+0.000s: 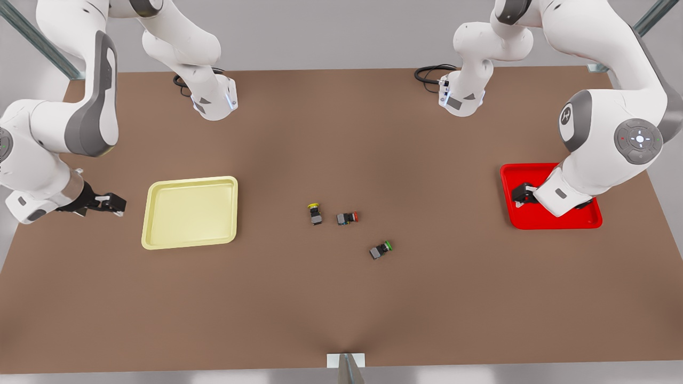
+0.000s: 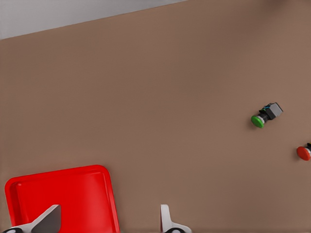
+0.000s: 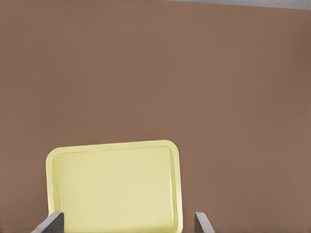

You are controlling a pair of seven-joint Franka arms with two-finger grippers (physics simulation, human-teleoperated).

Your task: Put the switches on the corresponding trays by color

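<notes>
Brown table (image 1: 341, 298) (metal bracket (image 1: 346, 360) at near edge, grey surround)

Red tray (image 1: 533, 221) partly hidden under arm; red switch (image 2: 304, 153) edge-cropped.

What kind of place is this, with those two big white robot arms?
It looks like a robot test bench, drawn by a computer. Two white arms are mounted on a plain brown table with metal frame bars at its edges. It holds sorting items: a yellow tray, a red tray and three tiny switches.

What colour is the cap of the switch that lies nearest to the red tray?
Green. The green switch shows best in the left wrist view.
</notes>
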